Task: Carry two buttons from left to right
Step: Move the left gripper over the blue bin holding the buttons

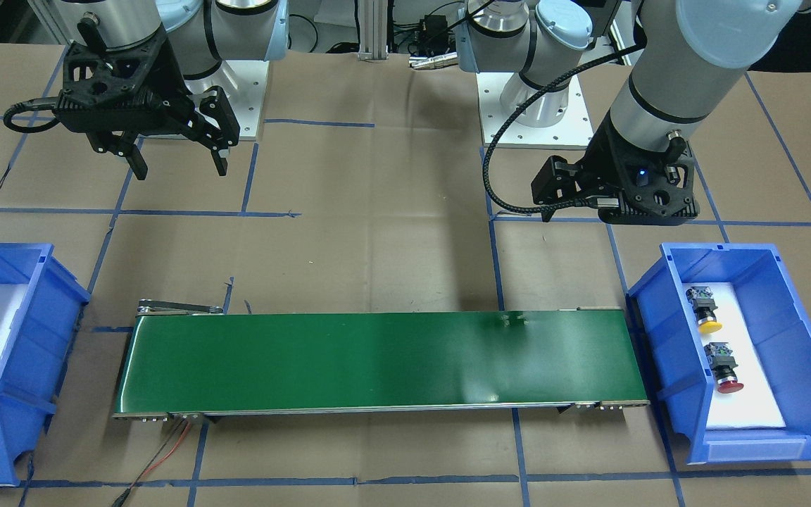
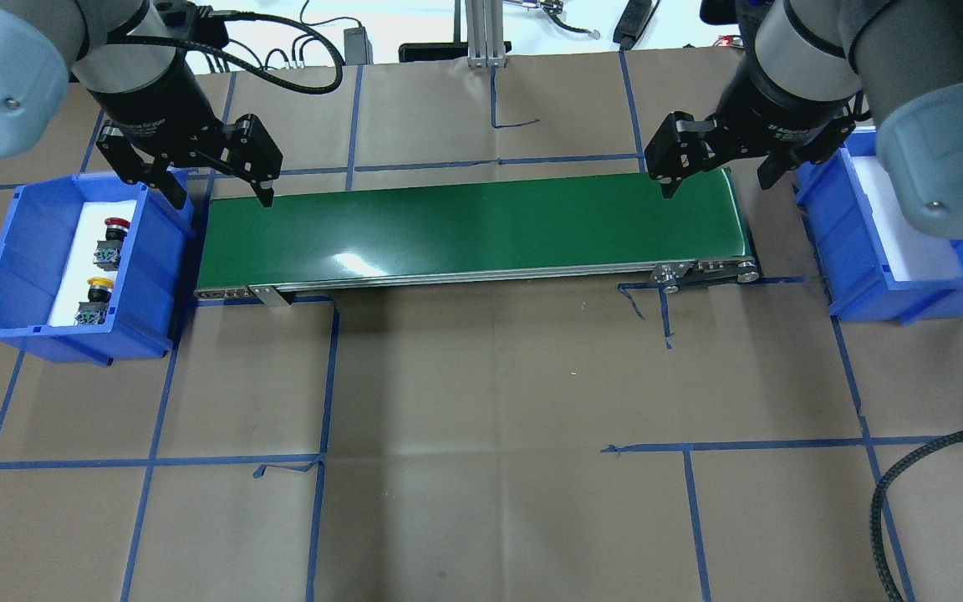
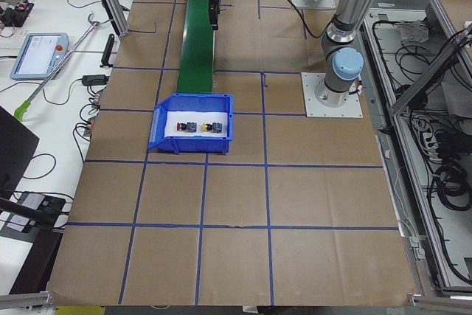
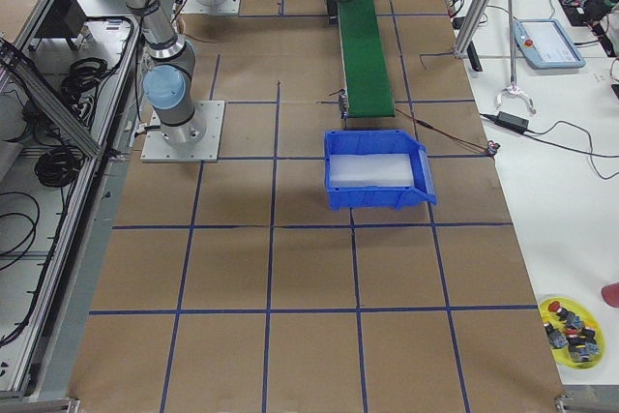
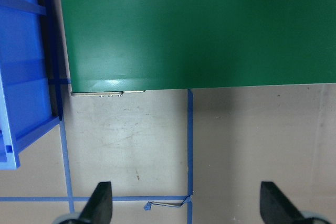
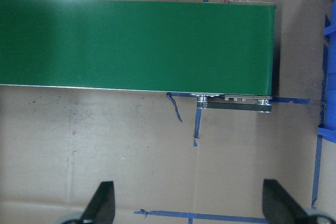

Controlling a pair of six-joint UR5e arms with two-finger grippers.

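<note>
Front view — yellow button [image 1: 705, 310] and red button [image 1: 724, 367] lie apart on white padding [image 1: 750, 394] in the left-side blue bin [image 1: 810, 355]. Overhead — left gripper [image 2: 221, 199] and right gripper [image 2: 716, 186] hang spread wide, empty, near the ends of the green conveyor [image 2: 465, 230]. Left wrist view: fingertips [image 5: 102, 203] far apart.

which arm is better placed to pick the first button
Left. The left gripper, open, hangs beside the blue bin holding the red button and yellow button; the right gripper is at the far end of the conveyor.

Overhead and front cameras look down from opposite sides; wrist cameras point straight down, close; all share the belt [image 1: 377, 362].
</note>
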